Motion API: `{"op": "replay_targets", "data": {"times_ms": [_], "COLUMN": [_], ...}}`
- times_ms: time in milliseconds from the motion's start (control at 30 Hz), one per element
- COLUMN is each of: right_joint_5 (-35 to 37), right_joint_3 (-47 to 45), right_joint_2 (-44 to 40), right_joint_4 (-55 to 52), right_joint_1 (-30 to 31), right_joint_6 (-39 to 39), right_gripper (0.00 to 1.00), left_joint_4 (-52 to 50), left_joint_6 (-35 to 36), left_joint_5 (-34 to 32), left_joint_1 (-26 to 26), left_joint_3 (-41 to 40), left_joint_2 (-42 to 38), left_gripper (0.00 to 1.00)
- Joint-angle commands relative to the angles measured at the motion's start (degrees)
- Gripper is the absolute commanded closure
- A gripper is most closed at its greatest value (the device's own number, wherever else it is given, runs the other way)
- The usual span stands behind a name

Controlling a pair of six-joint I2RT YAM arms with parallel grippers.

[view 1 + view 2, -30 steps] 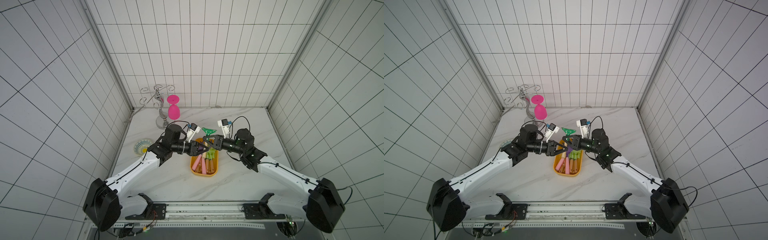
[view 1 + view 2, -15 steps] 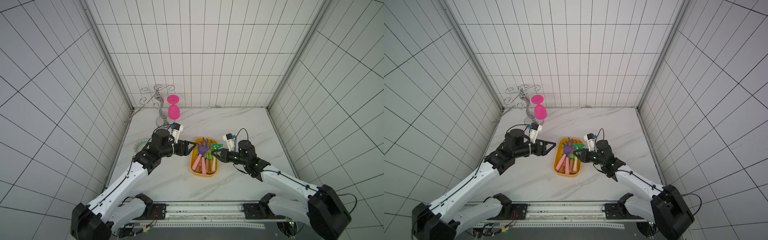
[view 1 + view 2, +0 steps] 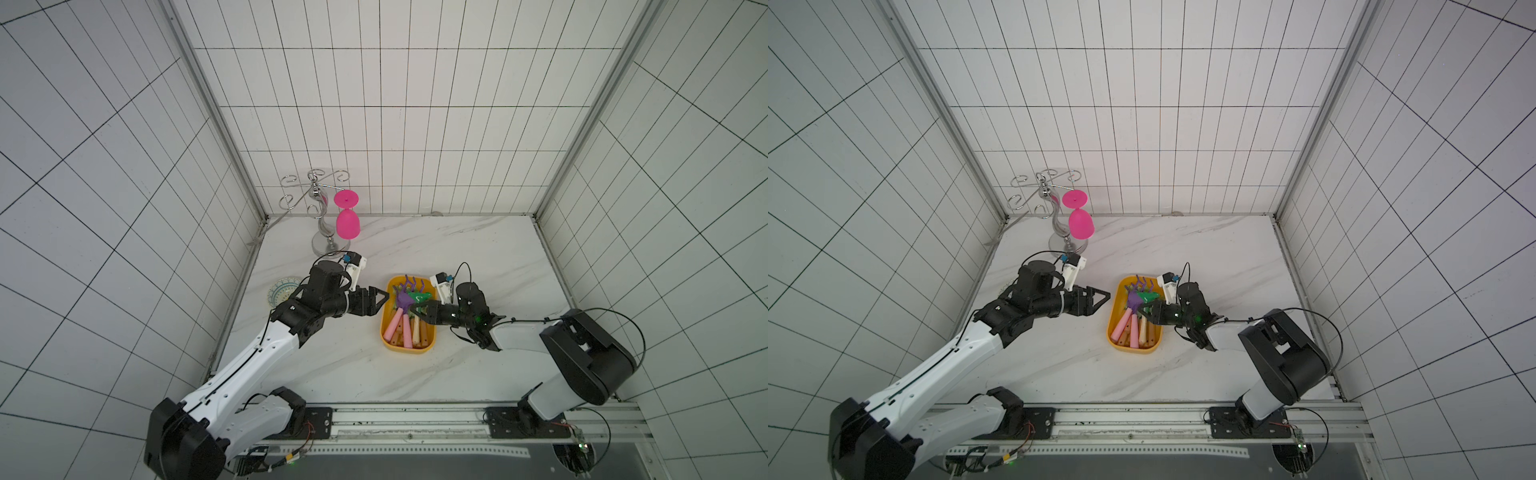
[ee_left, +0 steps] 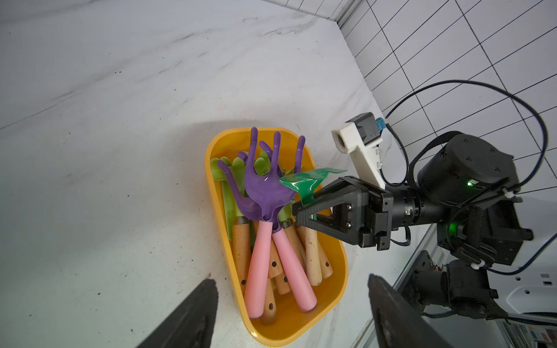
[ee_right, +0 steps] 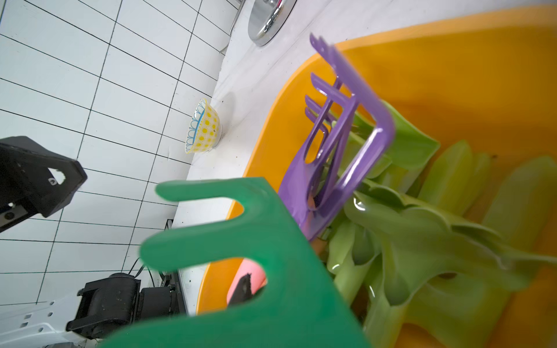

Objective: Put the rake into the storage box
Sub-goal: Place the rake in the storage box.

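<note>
In both top views the left pincer [image 3: 380, 300] hangs with its jaws spread wide and nothing between them, just beside the storage box [image 3: 431, 343], while the right pincer [image 3: 1147, 311] reaches over the box from the opposite side, clamped on the green rake [image 3: 1148, 296]. From the left wrist, the green rake's head [image 4: 307, 182] sticks out of the right pincer's jaws above the purple rakes [image 4: 265, 186] lying in the box. From the right wrist, the green tines [image 5: 211, 217] fill the foreground over the box's orange wall [image 5: 452, 75].
</note>
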Motion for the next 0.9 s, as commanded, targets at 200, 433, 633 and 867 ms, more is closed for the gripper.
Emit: {"op": "replay_targets", "data": {"times_ms": [200, 433, 633, 867], "right_joint_5": [5.5, 15.0, 21.8, 27.3], "right_joint_3": [4.5, 4.6, 9.4, 15.2], "right_joint_2": [-8.1, -17.1, -22.0, -20.1], "right_joint_4": [-26.9, -41.1, -52.9, -51.2], "right_joint_1": [3.7, 4.4, 7.2, 10.0], "right_joint_6": [-6.6, -8.3, -13.9, -20.1], "right_gripper": [0.49, 0.48, 0.52, 0.51], "left_joint_4": [-0.4, 0.8, -0.2, -6.5], "left_joint_6": [1.4, 1.5, 2.0, 2.3], "left_joint_5": [0.0, 0.0, -1.2, -6.1], "left_joint_1": [0.2, 0.3, 0.0, -0.8], "left_joint_3": [-0.4, 0.3, 1.2, 4.9], "left_joint_2": [-0.5, 2.5, 7.4, 15.4], "left_gripper": [0.2, 0.2, 0.2, 0.22]}}
